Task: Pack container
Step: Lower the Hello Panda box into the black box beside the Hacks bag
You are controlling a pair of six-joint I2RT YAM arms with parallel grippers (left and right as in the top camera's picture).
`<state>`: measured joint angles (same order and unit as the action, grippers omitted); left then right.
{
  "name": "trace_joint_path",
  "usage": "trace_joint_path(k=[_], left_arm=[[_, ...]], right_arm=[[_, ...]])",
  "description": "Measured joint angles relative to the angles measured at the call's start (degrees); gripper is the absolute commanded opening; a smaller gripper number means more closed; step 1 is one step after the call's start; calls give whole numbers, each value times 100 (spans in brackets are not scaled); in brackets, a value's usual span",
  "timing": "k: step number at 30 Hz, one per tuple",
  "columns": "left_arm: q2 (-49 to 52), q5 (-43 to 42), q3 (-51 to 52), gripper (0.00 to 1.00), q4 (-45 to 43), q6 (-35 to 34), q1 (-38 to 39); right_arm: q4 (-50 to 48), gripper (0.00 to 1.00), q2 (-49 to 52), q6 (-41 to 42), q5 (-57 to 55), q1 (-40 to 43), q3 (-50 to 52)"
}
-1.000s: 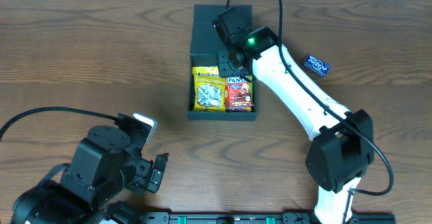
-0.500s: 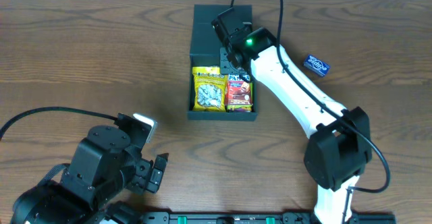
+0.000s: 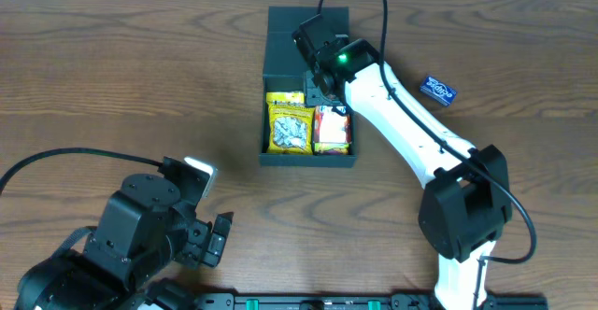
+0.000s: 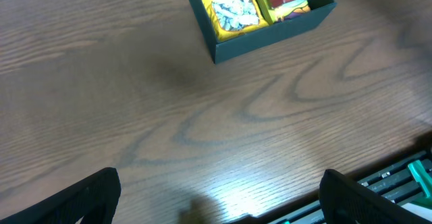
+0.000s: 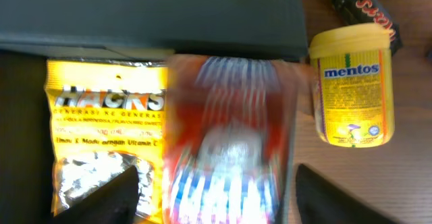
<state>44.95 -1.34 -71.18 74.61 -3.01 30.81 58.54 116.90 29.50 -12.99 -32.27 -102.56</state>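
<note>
At 12 o'clock on the counter (image 3: 112, 86), in the overhead view, the container (image 3: 308, 159) is seen open, its flap lid (image 3: 288, 44) on its 12 o'clock side. A yellow packet (image 3: 289, 128) and a red packet (image 3: 332, 130) are lodged side by side in it, the red one at 3 o'clock of the yellow. The white right arm (image 3: 402, 114) is stretched over the container from 5 o'clock. A small blue packet (image 3: 436, 90) is found at 3 o'clock of the container, apart from it. The left arm (image 3: 140, 231) is seen at 7 o'clock. In the left wrist view, the left fingers (image 4: 94, 197) are spread wide with only bare counter between them, and the container is seen at 12 o'clock, well apart. In the right wrist view, the right fingers (image 5: 125, 197) are closed on the sides of the blurred red packet, beside the yellow packet. A yellow Mentos tub (image 5: 351, 89) is seen at 3 o'clock on the counter outside the container, and a dark wrapped bar (image 5: 364, 8) at 1 o'clock.
</note>
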Motion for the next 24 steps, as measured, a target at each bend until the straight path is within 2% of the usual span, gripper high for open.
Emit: trace_joint_path(k=[2,8,9,10,12,14,17,24], left_arm=[[0,0,0,95,2,0,0],[0,0,0,95,0,0,0],[0,0,0,95,0,0,0],[0,0,0,95,0,0,0],[0,0,0,95,0,0,0],[0,0,0,95,0,0,0],[0,0,0,95,0,0,0],[0,0,0,95,0,0,0]], right_arm=[[42,99,0,-20,-35,0,0],[55,98,0,-2,-92,0,0],[57,93,0,-2,-96,0,0],[61,80,0,-4,-101,0,-2],[76,41,0,-28,-101,0,-20],[70,17,0,-15,-96,0,-79],[-13,2,-4,-7,-87,0,-197],[-323,1,-7,-2,407,0,-238]])
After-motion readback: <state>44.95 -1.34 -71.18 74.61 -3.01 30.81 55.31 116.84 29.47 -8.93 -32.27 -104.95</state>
